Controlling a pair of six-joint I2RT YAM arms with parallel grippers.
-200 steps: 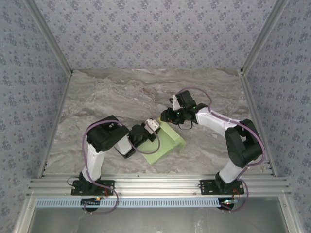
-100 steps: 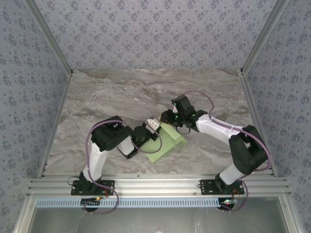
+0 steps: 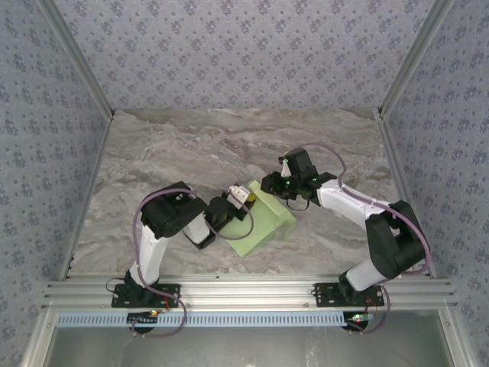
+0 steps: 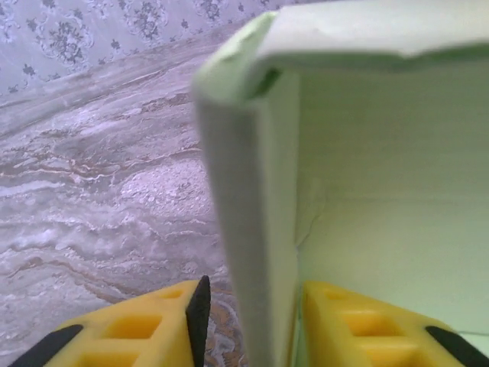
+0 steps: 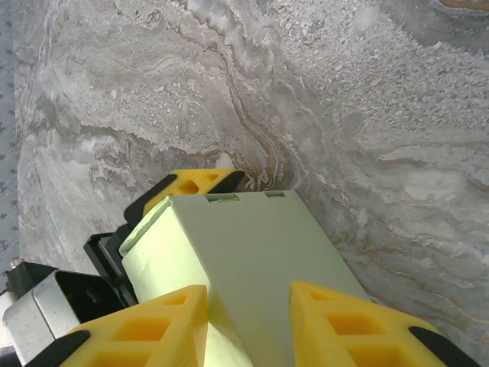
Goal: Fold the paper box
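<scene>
The paper box [image 3: 263,222] is pale green card, part folded, lying on the marble table between the arms. Its raised wall [image 4: 252,229] stands between my left gripper's [image 4: 252,298] yellow fingers, with a gap on the left side, so that gripper is open. In the top view the left gripper [image 3: 243,196] sits at the box's far left corner. My right gripper [image 3: 273,186] hovers at the far corner. Its fingers [image 5: 145,329] stand apart over the box's top ridge [image 5: 229,252], open. The left gripper's fingertip [image 5: 200,182] shows just beyond the box.
The grey-veined marble table [image 3: 183,153] stretches behind and to both sides of the box. Patterned walls enclose it on three sides. An aluminium rail [image 3: 244,292] runs along the near edge by the arm bases.
My left gripper's jaws have parted from the box wall they were pinching. The right arm's forearm has swung to the right, with its gripper staying over the box's far corner.
</scene>
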